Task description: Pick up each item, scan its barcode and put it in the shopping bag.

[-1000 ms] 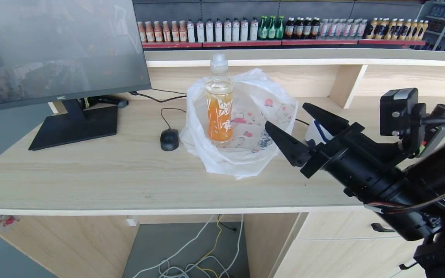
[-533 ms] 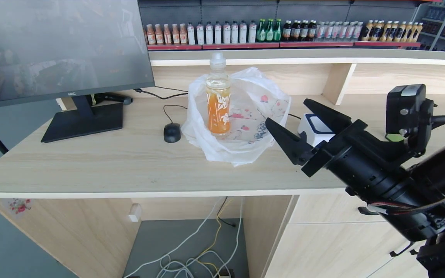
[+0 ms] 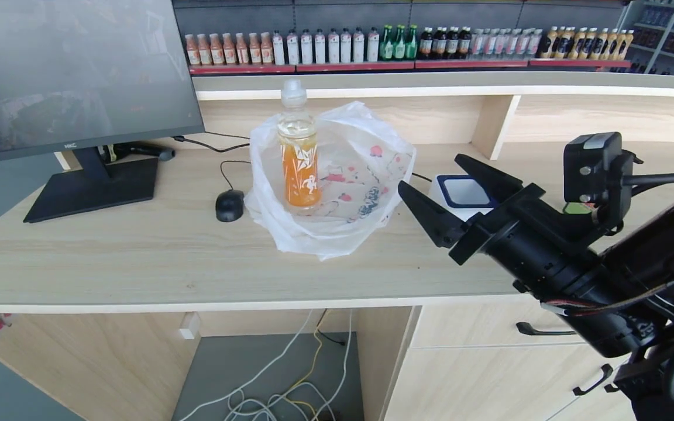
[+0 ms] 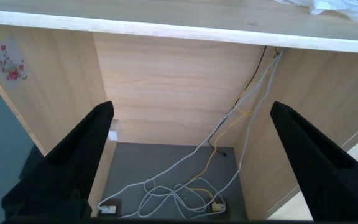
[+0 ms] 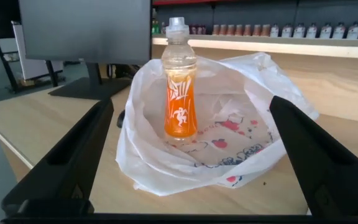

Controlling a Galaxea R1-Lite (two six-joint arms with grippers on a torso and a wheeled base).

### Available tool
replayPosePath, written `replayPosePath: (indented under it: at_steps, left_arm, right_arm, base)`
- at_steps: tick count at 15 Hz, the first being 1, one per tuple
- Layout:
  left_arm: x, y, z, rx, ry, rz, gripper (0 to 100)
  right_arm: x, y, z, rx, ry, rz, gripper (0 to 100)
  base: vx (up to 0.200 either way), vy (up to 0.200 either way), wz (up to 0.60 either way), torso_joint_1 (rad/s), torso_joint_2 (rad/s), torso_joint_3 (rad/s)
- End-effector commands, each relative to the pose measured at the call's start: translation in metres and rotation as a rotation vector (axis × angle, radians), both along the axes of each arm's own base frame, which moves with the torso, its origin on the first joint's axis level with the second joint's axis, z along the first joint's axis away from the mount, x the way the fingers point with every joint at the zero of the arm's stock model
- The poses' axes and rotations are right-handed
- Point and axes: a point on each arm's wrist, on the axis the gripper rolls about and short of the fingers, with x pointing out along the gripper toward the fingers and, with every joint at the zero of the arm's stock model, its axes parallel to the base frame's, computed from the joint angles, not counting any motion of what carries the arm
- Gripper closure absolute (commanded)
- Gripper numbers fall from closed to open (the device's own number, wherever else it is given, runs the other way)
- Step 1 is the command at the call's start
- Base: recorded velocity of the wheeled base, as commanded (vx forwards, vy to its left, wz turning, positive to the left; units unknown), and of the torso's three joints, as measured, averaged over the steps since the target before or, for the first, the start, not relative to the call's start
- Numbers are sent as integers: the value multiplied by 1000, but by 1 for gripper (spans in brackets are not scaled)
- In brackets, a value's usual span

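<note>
Right gripper (image 3: 429,171) now farther back from shopping bag (image 3: 337,237), wide and empty

Head above, right wrist nearer: shared bag (image 3: 325,241) (image 5: 166,175)

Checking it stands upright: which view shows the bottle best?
The right wrist view: the bottle stands close, whole, upright in the shopping bag. The head view shows it farther off; the left wrist view faces under the counter.
</note>
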Motion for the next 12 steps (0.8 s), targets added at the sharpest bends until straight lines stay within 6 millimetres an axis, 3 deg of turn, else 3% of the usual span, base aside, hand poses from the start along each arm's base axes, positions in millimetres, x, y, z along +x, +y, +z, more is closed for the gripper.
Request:
replayPosePath:
  at_steps: [1, 5, 12]
  left_arm:
    - [0, 0, 0, -3, 0, 1, 0]
    - [0, 0, 0, 0, 0, 1, 0]
    - [0, 0, 0, -4, 0, 1, 0]
  right_arm:
    - [0, 0, -2, -7, 7, -1, 0]
    - [-11, -8, 0, -6, 2, -3, 0]
    - [-2, -4, 15, 30, -47, -18, 0]
  base:
    - [0, -200, 0, 7, -2, 7]
    - [0, -200, 0, 1, 5, 1]
    - [0, -200, 0, 1, 5, 2]
